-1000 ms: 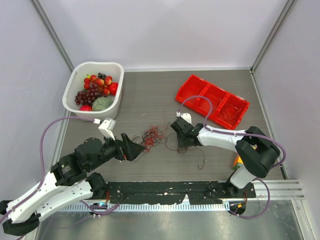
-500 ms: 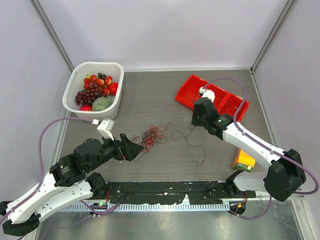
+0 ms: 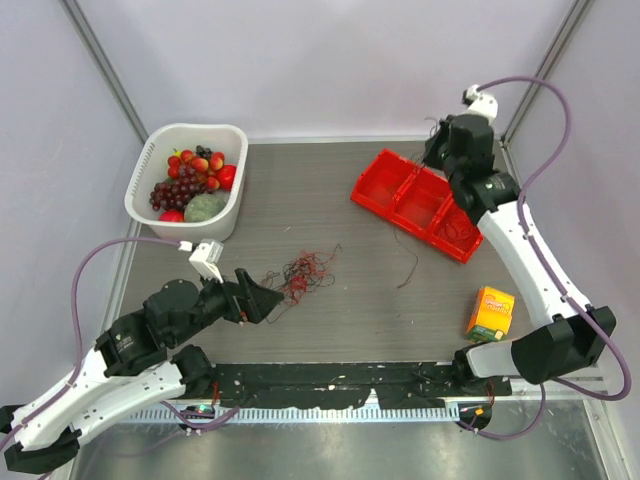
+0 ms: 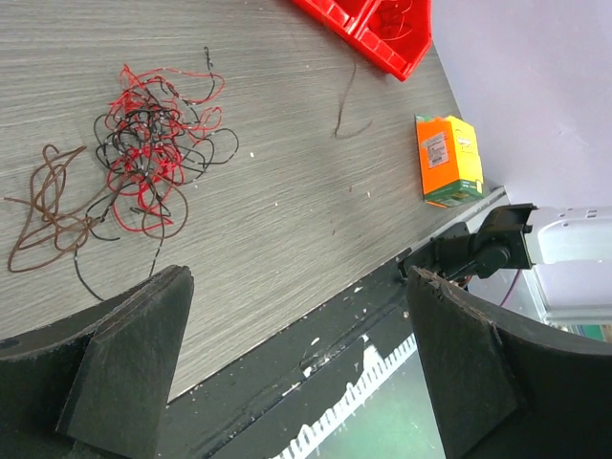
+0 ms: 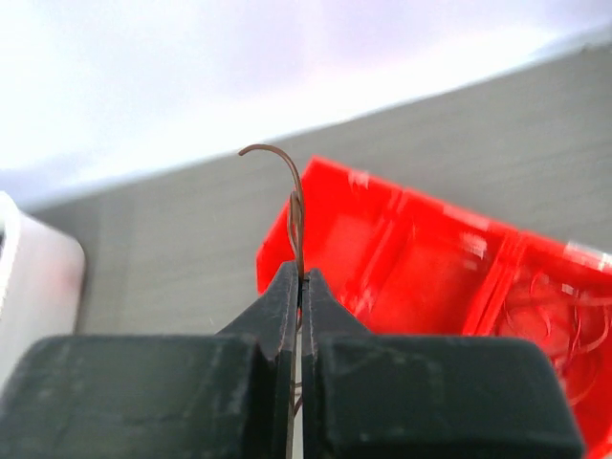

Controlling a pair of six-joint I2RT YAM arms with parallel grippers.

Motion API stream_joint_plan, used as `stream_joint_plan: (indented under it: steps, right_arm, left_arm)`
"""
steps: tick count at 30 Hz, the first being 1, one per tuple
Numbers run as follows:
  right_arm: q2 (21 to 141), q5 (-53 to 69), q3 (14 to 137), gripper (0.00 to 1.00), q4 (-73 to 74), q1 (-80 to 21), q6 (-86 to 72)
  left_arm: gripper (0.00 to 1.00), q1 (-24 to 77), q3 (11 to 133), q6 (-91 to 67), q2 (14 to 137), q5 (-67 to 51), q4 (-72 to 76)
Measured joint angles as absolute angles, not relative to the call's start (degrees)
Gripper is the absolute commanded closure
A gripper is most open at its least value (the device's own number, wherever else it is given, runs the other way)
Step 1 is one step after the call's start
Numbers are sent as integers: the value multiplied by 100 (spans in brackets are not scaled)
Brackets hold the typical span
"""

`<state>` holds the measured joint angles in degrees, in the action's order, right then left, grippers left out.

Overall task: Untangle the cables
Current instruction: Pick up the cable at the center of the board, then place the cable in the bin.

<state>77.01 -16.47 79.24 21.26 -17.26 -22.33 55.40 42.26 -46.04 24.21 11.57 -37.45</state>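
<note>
Red and dark strands made up the cables [image 3: 303, 272], a small loose tangle lying on the grey wood-grain table [image 3: 320, 190], a little left of centre in the overhead view. The left gripper [image 3: 270, 297] sat well above the table, just beside the tangle, at its lower left. Its jaws were spread wide and held nothing. In the left wrist view its fingers [image 4: 124, 373] filled the two bottom corners, with the tangle above them in the upper left. A brown loop [image 4: 43, 206] lay at the tangle's left edge; whether it was joined to the rest could not be told.

The right gripper [image 5: 299, 285] was raised in the upper right of the overhead view, over the far end of the red tray [image 3: 380, 182]. Its jaws were pressed together on a thin brown wire [image 5: 297, 206], which rose from between the fingertips and curled over to the left. A few thin red wires [image 5: 564, 311] lay in the tray's right-hand compartment.

A loose dark strand [image 3: 406, 265] showed against the wood just below the tray, well apart from the tangle; whether it belonged to the pinched wire could not be told. An orange box [image 3: 491, 312] stood at the lower right. A white basket [image 3: 160, 140] of fruit [image 3: 190, 185] sat at the upper left.
</note>
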Motion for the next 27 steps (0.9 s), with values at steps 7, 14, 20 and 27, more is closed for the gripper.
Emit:
stream_joint_plan:
  steps: [7,14,20,27]
  right_arm:
    - [8232,-1479,9747,99,2215,-1166,-2115]
    - [8796,-1470,11109,99,2226,-799,-2018]
    - [9343,-1437,11730,99,2259,-578,-1964]
    - [9826,-1125,12514,99,2456,-340,-2123]
  left_arm:
    - [2,5540,4259,-4525,2475,1210,-3835]
    - [2,5537,4296,-4451,2534,1236,-3868]
    - [2,5540,4397,-4445,2626,1249,-3944]
    - [2,5540,4482,-4423,2805,1249,-3940]
